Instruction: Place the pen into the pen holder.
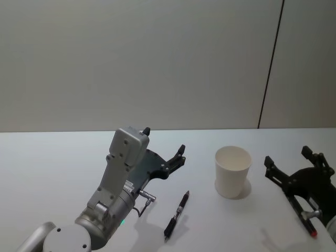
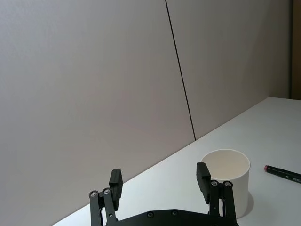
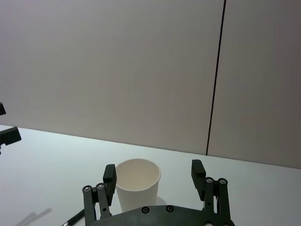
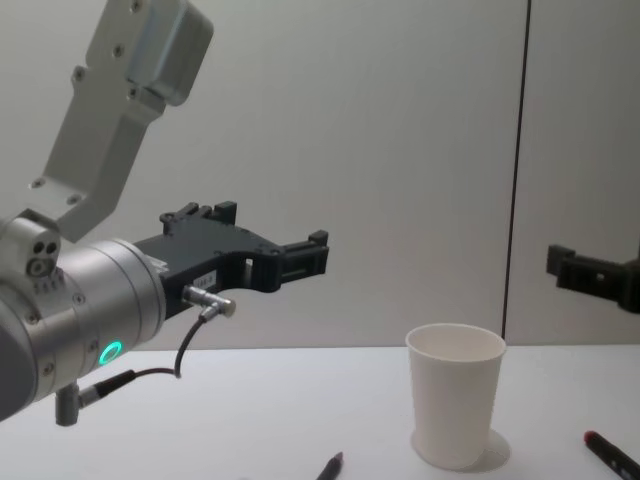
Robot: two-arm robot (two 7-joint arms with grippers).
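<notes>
Left pincer (image 1: 164,140) raised off the bench (image 1: 52,157), reaching forward level, jaws wide, empty; right pincer (image 1: 287,156) hovers right of the paper cup (image 1: 232,169), jaws wide too. Pen (image 1: 177,215) lies flat on the bench between left arm and cup, apart from both, long axis near-to-far, reddish end toward the far right. Second pen (image 4: 605,450) by the right pincer, partly cut off.

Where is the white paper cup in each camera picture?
Head view: cup right of centre.
Left wrist view: cup just beyond the left gripper, partly hidden by it.
Right wrist view: cup beyond the right gripper.
Chest view: cup lower right.
Shared landmark: dark wall seam behind.
</notes>
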